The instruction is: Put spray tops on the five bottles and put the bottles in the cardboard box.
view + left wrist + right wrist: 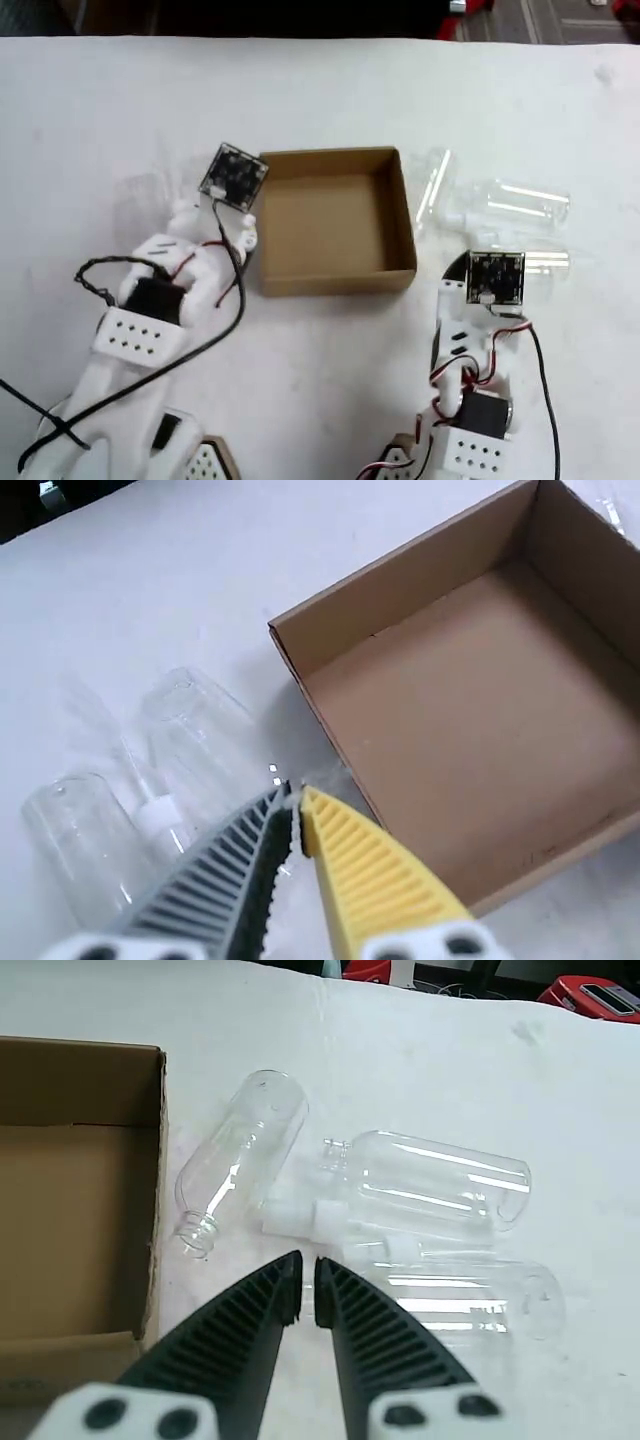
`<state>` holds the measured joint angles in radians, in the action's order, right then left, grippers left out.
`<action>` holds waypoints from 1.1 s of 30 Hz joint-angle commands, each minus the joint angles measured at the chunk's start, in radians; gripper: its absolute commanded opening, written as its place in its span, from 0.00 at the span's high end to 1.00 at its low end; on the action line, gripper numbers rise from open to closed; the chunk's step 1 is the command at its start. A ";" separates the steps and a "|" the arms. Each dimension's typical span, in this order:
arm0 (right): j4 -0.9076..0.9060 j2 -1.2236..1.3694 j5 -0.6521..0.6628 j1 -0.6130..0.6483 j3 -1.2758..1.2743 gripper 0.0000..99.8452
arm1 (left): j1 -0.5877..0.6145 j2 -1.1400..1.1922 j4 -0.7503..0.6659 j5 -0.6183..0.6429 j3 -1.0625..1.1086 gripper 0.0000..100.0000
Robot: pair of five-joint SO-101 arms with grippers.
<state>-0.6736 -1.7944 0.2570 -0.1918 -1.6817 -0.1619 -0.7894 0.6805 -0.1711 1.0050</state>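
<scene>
The open cardboard box (330,225) stands in the middle of the table with nothing inside it. My left gripper (296,802), one finger grey and one yellow, is shut with nothing in it just off the box's left wall (330,730). Beside it lie two clear bottles (195,730) (75,845) and a white spray top (155,815). My right gripper (305,1282), with black fingers, is shut and empty over the table right of the box. Ahead of it lie three clear bottles (240,1155) (440,1180) (470,1300) without tops, and a white spray top (298,1216).
The white table (330,90) stretches bare behind the box. The left arm (150,300) and the right arm (470,400) take up the near side, with loose black and red cables. The table's far edge runs along the back.
</scene>
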 commanded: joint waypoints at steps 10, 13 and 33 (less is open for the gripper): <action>-0.033 -0.005 0.284 0.096 -0.008 0.98 | -0.012 0.002 -0.028 0.021 -0.008 0.98; -0.038 -0.004 0.302 0.107 0.017 0.98 | -0.012 0.002 -0.028 -0.014 -0.005 0.98; -0.246 0.977 0.371 0.019 0.944 0.95 | -0.004 -0.001 -0.038 0.008 0.011 0.98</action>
<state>-0.8869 -1.1147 0.6007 -0.1550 -0.9682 -0.1619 -0.7894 0.6682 -0.1711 1.0249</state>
